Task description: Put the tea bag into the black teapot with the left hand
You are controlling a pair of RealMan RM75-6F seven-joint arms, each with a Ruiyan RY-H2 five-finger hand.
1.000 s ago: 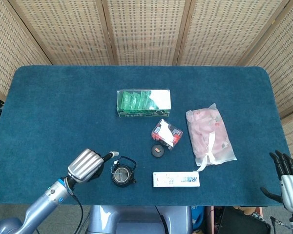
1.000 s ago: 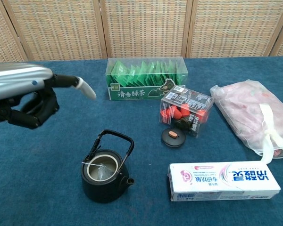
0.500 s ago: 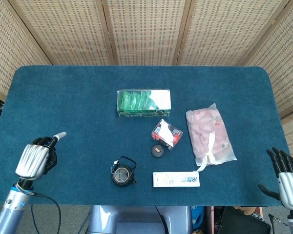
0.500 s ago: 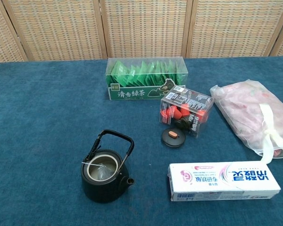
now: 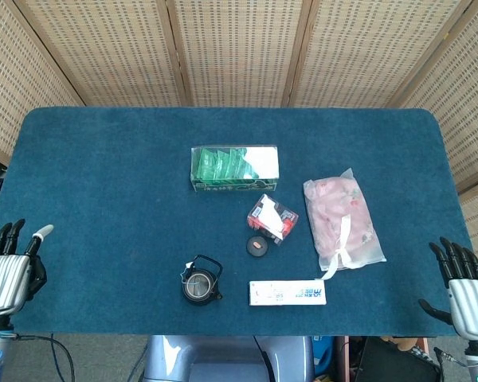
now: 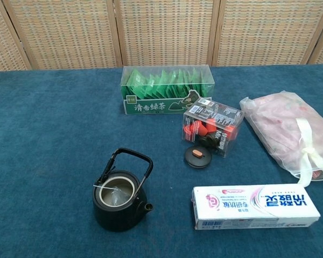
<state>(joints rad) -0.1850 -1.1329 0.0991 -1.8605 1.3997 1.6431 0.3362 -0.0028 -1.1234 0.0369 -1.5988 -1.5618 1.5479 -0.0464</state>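
Two robot hands, left [image 5: 8, 270] and right [image 5: 466, 290], apparently empty, fingers spread, blue-carpeted table [image 5: 103, 175], wicker screens [image 5: 239, 48] behind

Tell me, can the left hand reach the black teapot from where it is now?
Probably yes: the left hand is open at the table's left edge, and only bare blue cloth lies between it and the black teapot.

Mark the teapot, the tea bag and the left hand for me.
teapot [image 6: 120, 207], chest view, front of its black body.
tea bag [image 6: 117, 194], chest view, inside the pot's opening.
left hand [image 5: 8, 270], head view, its silver back.
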